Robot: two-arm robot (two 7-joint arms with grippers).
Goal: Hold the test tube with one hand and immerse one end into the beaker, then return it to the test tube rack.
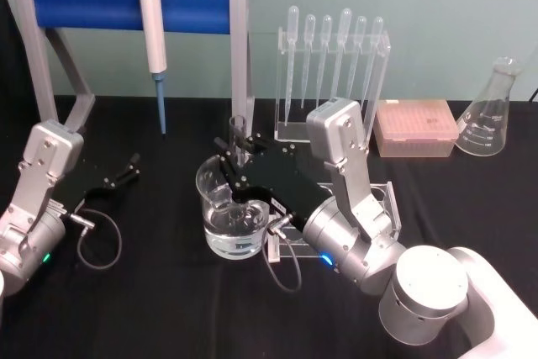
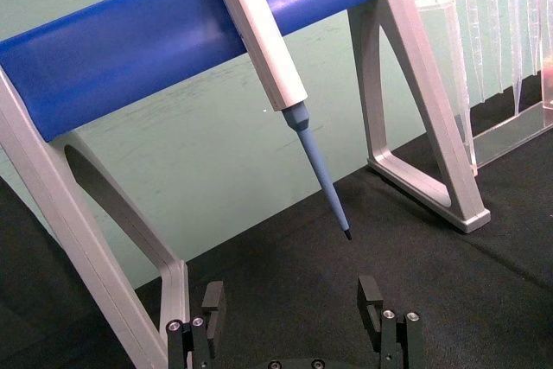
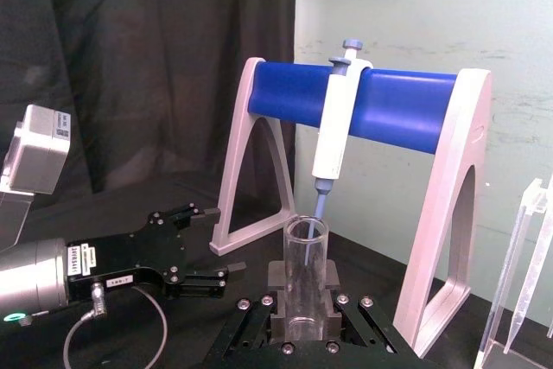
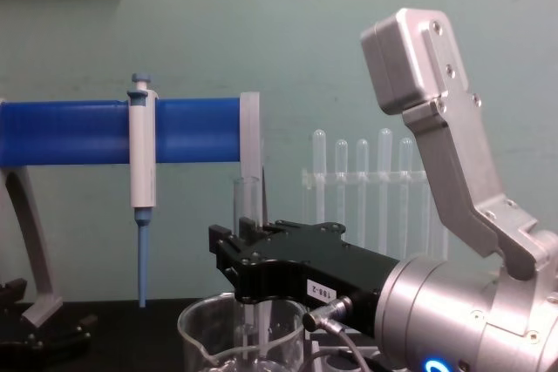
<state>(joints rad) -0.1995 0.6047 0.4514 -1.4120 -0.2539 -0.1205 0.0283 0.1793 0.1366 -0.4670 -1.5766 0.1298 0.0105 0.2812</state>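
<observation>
Glass test tube (image 1: 238, 134) stands upright inside beaker (image 1: 208, 191), clenched mid-length by right pincer (image 1: 234, 161). Thin, slick, brittle: grip gently, above beaker rim. Left pincer (image 1: 128, 167) released, idle, well left of beaker.

Black table (image 1: 168, 300), beaker (image 1: 217, 233), flask (image 1: 490, 119), seemingly tip box (image 1: 416, 128)

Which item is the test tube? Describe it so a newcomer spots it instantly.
Start at the blue-barred stand at the table's back left; just in front of its right leg sits the wide glass beaker. The test tube stands upright in it, held between the fingers of the right gripper. Unlike the bulb-topped pipettes farther back, it is clear, open-rimmed glass.
</observation>
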